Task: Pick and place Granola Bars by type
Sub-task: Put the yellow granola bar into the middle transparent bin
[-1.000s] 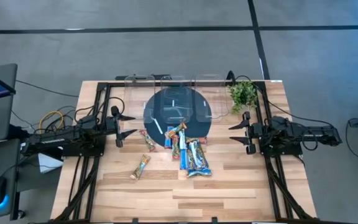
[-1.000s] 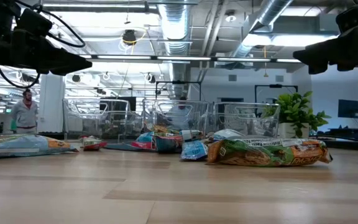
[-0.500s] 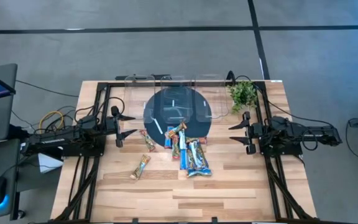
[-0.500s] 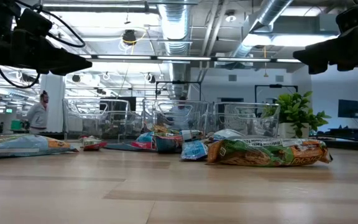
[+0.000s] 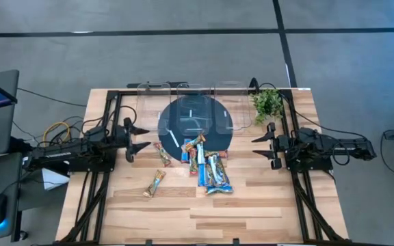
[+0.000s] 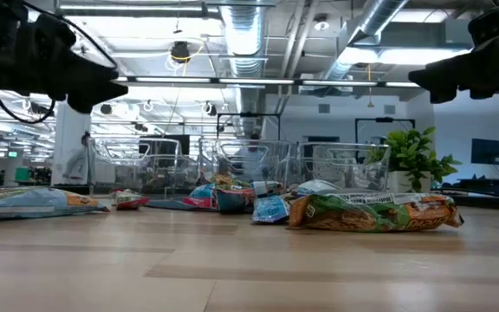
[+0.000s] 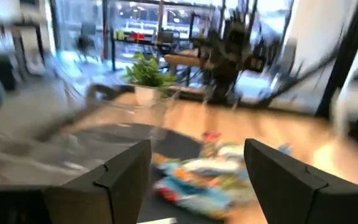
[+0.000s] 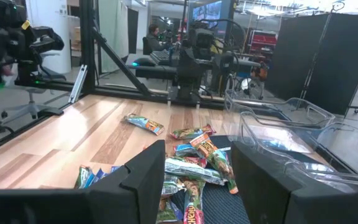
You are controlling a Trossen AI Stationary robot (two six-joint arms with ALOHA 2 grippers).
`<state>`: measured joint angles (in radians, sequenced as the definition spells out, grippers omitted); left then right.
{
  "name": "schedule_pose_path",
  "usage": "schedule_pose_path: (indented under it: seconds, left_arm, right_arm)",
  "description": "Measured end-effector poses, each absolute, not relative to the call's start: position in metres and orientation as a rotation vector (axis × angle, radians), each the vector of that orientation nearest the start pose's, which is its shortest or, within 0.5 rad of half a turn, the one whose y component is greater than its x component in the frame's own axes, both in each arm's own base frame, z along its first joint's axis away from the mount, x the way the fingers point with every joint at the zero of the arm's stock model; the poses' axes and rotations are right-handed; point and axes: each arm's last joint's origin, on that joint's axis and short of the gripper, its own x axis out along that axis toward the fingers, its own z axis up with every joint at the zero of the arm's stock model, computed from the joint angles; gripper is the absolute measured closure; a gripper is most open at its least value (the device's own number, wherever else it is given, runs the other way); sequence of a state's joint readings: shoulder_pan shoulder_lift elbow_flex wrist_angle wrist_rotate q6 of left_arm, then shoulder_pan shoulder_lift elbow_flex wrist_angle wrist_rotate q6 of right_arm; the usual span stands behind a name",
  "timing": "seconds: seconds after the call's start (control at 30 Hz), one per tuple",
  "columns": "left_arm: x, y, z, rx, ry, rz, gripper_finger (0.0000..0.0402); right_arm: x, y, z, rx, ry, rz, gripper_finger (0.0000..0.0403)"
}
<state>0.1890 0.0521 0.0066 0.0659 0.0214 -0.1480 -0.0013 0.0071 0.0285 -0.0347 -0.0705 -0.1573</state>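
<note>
- While your left gripper (image 5: 144, 137) has its dark fingers spread apart and empty, it has only turned a little at the table's left side since a moment ago.
- Your right gripper (image 5: 260, 144), fingers also apart and empty, hasn't moved on the right side.
- The shiny wrapped Granola Bars (image 5: 206, 166) lie heaped mid-table, partly on the dark round mat (image 5: 214, 117); one tan bar (image 5: 156, 183) lies apart.
- Sorting hasn't begun; I'd say the left arm's reach will open it.

The wooden table (image 5: 265, 198) bears Granola Bars (image 5: 207, 167), a dark mat (image 5: 176, 119), a plant (image 5: 267, 102).
</note>
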Motion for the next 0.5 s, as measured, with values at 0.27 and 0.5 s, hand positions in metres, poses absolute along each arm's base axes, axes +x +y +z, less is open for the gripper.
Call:
schedule_pose_path:
  seconds: [0.27, 0.5]
  left_arm:
    - [0.098, 0.019, 0.174, -0.503, -0.129, 0.180, 0.0150]
    - [0.096, 0.019, 0.189, -0.717, -0.302, 0.100, 0.0150]
  right_arm:
    - [0.096, 0.000, 0.174, -0.009, -0.038, 0.020, 0.0229]
    - [0.094, -0.001, 0.191, 0.617, -0.213, 0.075, 0.0230]
